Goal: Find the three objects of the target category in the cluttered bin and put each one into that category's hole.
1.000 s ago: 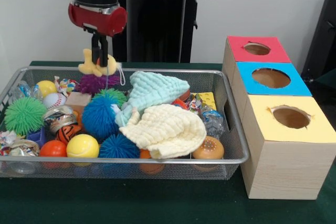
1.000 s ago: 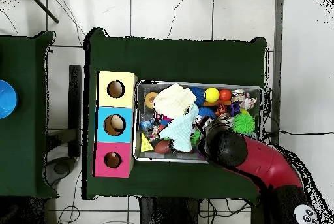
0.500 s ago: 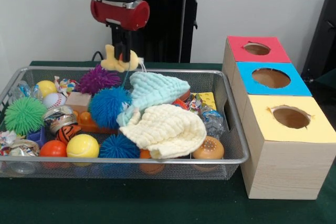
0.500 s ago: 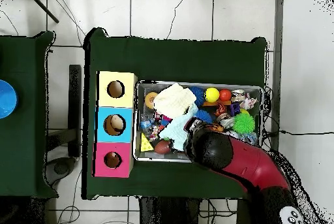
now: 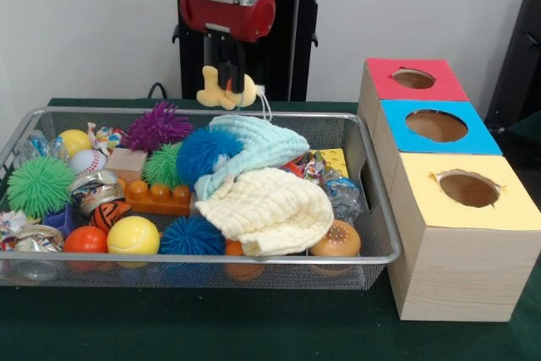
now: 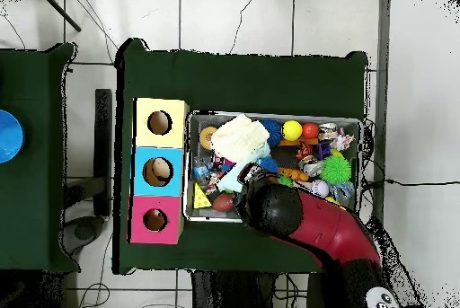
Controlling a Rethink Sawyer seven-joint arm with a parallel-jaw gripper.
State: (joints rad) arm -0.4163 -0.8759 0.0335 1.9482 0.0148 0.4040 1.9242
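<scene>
Gripper [image 5: 228, 82] clamped on the yellow plush toy [image 5: 226, 90] now hangs higher and nearer the red-topped box than a second ago, above the far rim of the bin [image 5: 254, 111], with the hole [image 5: 413, 79] well apart to its side and the blue spiky ball [image 5: 206, 153] shifted beside the mint cloth [image 5: 254, 148].

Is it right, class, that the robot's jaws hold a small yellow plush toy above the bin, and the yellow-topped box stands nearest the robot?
Not quite. The gripper does hold the yellow plush toy above the bin, but the red-topped box stands nearest the robot; the yellow-topped box is farthest from it. The front view shows this.
</scene>
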